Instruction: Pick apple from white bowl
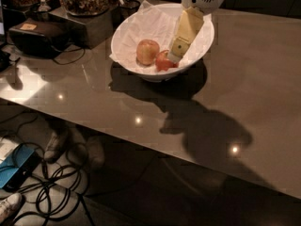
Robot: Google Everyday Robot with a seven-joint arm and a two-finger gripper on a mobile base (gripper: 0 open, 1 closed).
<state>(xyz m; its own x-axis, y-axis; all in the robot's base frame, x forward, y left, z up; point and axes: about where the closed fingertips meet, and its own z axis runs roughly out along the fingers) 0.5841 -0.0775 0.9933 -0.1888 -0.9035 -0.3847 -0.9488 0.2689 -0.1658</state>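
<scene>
— Table point(263, 79) first: what does it carry?
— One wide white bowl point(123, 36) lined with crinkled paper point(157, 25). A black box point(37, 36) sits well left of the bowl.
— And the gripper point(175, 55)?
— It slants down into the bowl from above the far rim, its tip right at the red apple point(162, 62). Whether it is apart or clamped on the fruit, I cannot tell.
— Where does that apple lie?
— Inside the bowl, near the middle, just right of the paler apple point(147, 51).
</scene>
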